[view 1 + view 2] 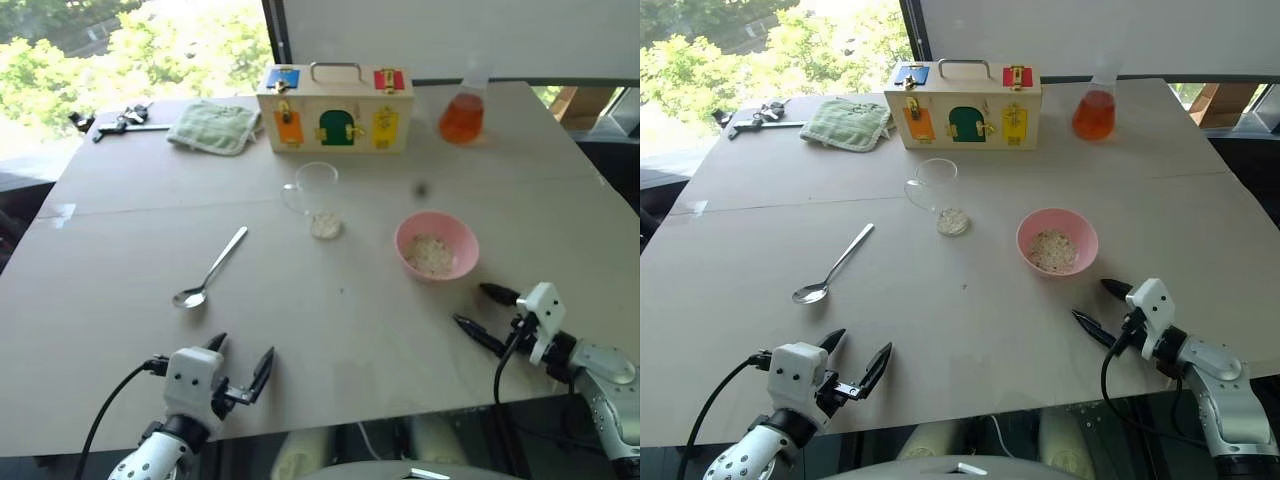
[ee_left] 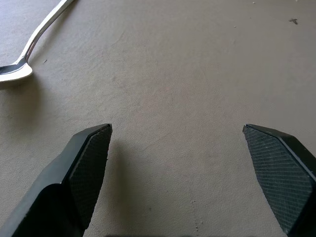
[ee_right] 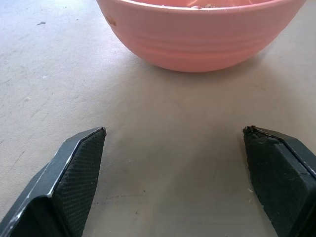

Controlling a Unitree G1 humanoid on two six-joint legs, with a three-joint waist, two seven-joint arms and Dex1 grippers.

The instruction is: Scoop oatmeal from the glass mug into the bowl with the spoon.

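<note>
Both the left gripper [image 1: 240, 368] and right gripper [image 1: 485, 312] gape wide, holding nothing; the spoon [image 1: 210, 268] lies untouched beyond the left fingers [image 2: 91, 165]; oatmeal [image 1: 432, 254] already sits in the bowl [image 1: 462, 228], some remaining in the glass mug [image 1: 318, 198].

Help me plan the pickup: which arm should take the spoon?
Left, probably. The spoon lies just ahead of the open left gripper; the open right gripper faces the pink bowl.

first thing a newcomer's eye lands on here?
Probably the pink bowl with oatmeal in it, right of centre on the table, just ahead of the open right gripper. Then the colourful wooden latch box and the flask of orange liquid at the far edge.
</note>
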